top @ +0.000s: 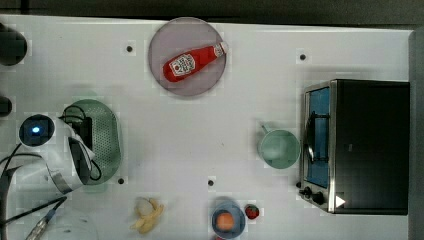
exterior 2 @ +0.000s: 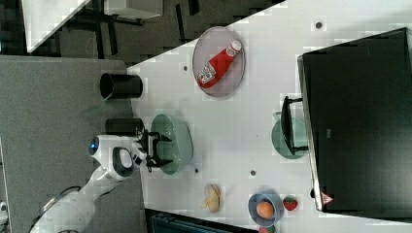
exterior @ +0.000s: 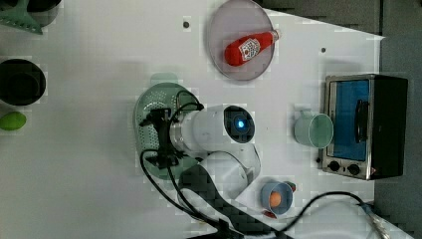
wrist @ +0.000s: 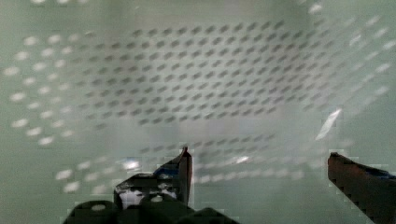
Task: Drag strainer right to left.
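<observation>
Strainer is sitting near the top view's left edge of the white table, with the arm reaching over it and the pincer hanging inside its bowl, fingers spread wide and pinching nothing; the wrist view is showing the dotted floor close below the two dark fingertips. Since the colander is already lying at the top view's left end, the drag looks finished or nearly so, and the likely trouble is in leaving: a finger catching the rim or wall as the arm is lifting could tip the light plastic shell or nudge it toward the table's edge, and the trailing cable draped over the rim could snag a tab handle. Moving rightward in the top view, a ketchup bottle is lying on a grey plate, its white label carrying print too small to read; a banana and a blue bowl holding an orange fruit are resting along the lower edge, a mint mug is standing close to the front of a toaster oven, and the oven is showing a small warning triangle with no legible words.
</observation>
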